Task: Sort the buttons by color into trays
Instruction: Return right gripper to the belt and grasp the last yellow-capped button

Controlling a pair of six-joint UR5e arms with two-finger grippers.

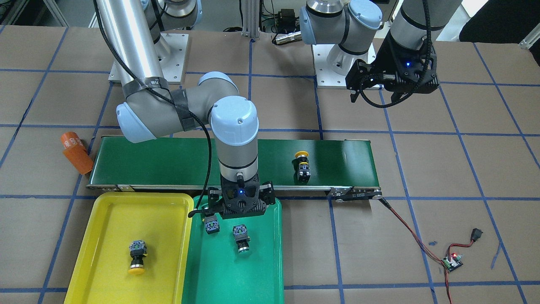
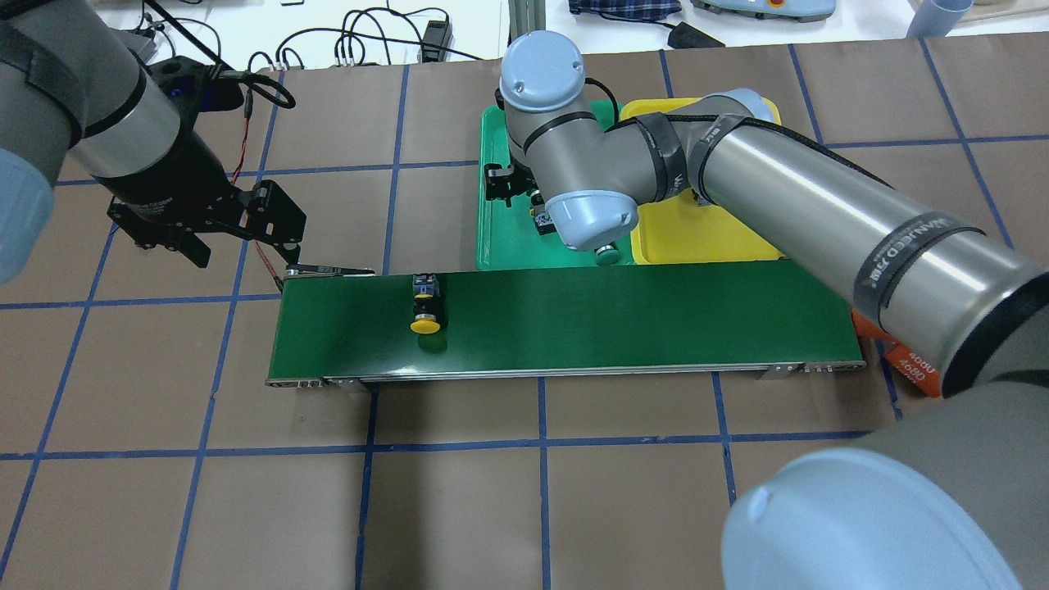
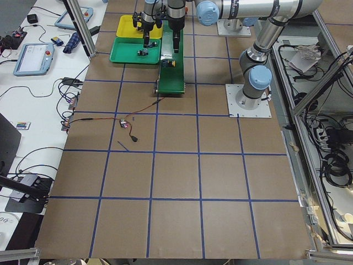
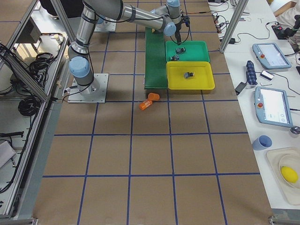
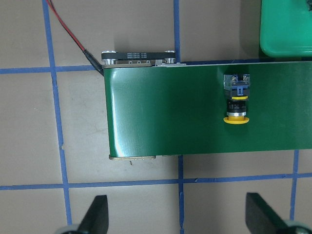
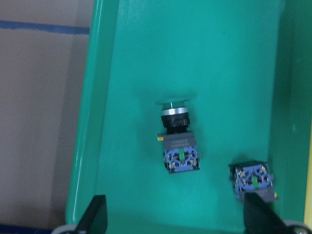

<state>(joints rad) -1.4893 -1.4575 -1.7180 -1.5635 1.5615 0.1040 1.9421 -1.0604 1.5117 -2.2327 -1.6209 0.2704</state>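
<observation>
One yellow-capped button (image 1: 302, 166) lies on its side on the conveyor belt (image 1: 168, 162); the left wrist view shows this button (image 5: 236, 100) ahead of my open, empty left gripper (image 5: 180, 217), which hovers off the belt's end. Another yellow-capped button (image 1: 137, 256) lies in the yellow tray (image 1: 105, 211). Two buttons lie in the green tray (image 1: 236, 278): a green-capped one (image 6: 178, 141) in the middle and a second (image 6: 252, 180) close to one finger. My right gripper (image 6: 178, 219) hangs open just above that tray, holding nothing.
Two orange cylinders (image 1: 76, 152) lie beside the belt's end near the yellow tray. A small controller board (image 1: 452, 261) with red wires and a switch (image 1: 476, 233) sits past the belt's other end. The trays stand side by side, touching the belt.
</observation>
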